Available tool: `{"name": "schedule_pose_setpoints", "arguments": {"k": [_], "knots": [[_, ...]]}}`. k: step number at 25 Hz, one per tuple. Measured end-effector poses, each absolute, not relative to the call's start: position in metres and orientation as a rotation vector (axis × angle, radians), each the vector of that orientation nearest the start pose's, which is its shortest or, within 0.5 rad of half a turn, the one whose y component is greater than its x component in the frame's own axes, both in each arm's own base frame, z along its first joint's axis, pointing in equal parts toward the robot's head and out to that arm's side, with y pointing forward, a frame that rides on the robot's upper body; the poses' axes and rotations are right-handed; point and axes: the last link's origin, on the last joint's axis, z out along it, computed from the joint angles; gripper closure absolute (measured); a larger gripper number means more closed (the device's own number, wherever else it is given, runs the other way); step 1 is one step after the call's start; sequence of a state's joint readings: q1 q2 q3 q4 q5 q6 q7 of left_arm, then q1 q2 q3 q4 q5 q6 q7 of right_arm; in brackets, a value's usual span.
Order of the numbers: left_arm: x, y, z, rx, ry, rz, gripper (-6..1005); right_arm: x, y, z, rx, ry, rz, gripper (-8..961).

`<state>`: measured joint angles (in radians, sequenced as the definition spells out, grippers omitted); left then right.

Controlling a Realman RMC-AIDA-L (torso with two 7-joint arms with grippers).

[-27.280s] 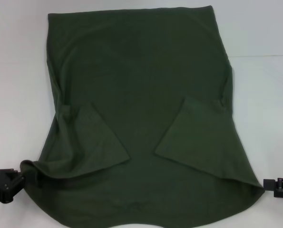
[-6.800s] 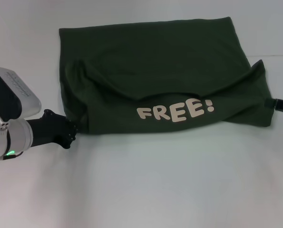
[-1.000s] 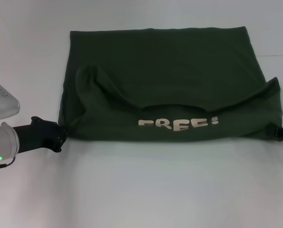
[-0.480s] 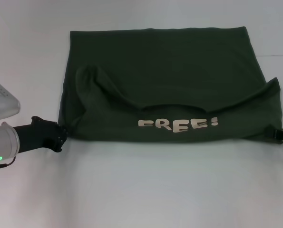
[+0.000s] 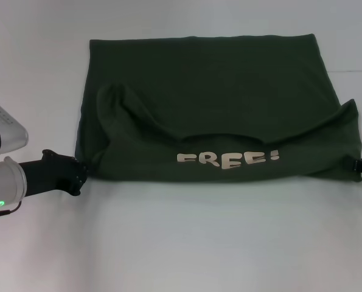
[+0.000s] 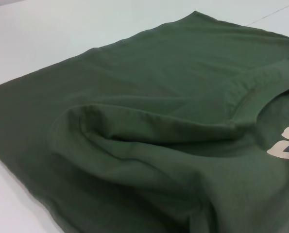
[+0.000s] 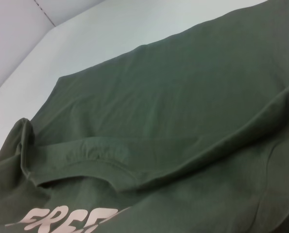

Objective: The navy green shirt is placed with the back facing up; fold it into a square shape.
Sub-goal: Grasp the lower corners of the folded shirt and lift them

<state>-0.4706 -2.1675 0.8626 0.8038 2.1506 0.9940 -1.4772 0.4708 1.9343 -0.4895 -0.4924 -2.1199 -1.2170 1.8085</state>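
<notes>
White table point(image 5: 187, 243) under navy green shirt point(image 5: 211, 91)

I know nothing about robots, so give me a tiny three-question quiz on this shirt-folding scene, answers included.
1. True or false: the navy green shirt lies fully flat.
2. What do the cream letters on the folded-over layer spell?
3. Where is the left gripper? A) at the shirt's near left corner B) above its middle C) off beyond its far edge

Key: 1. False, the folded-over layer is bunched and sagging. 2. FREE! 3. A; the right gripper is at the near right corner.
</notes>
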Motion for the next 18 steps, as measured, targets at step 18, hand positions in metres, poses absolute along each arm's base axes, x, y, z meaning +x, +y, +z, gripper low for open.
{"name": "schedule_pose_setpoints", "arguments": {"k": [18], "knots": [[-0.3014,0.3649,-0.0172,-2.406,-0.654,-0.155,997,0.3739,0.3292,0.0545,-2.104,1.421,0.530,892]]}}
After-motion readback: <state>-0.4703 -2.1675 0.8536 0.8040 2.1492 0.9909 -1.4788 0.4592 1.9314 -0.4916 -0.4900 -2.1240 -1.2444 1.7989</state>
